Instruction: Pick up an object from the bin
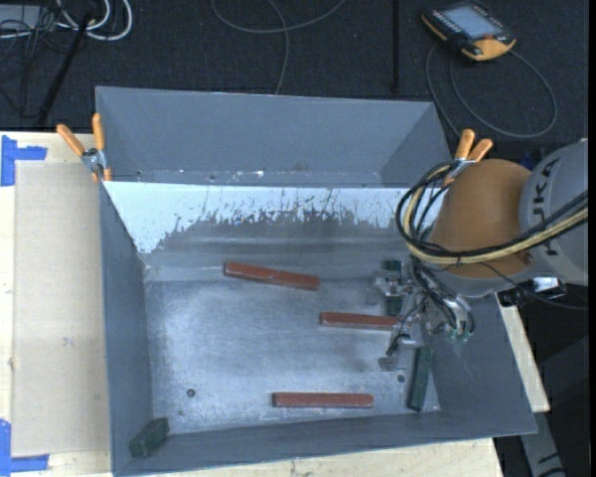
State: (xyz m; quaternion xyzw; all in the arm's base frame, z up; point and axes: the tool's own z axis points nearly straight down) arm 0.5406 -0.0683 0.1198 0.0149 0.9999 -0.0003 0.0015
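Though low, pincer [405, 338] beside middle stick [356, 319]

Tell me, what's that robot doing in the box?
The robot's gripper is down in the grey bin, at the right end of the middle brown stick. Whether it has grabbed it, I can't tell. Two more brown sticks lie apart, one behind, one in front. A dark green bar lies beside the gripper, and a green block sits in the front-left corner.

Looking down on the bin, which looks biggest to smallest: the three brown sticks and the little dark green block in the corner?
1. Front brown stick and back brown stick: look alike, no ranking.
2. Middle brown stick: looks shorter, but the gripper hides its right end.
3. Dark green block: clearly smallest.
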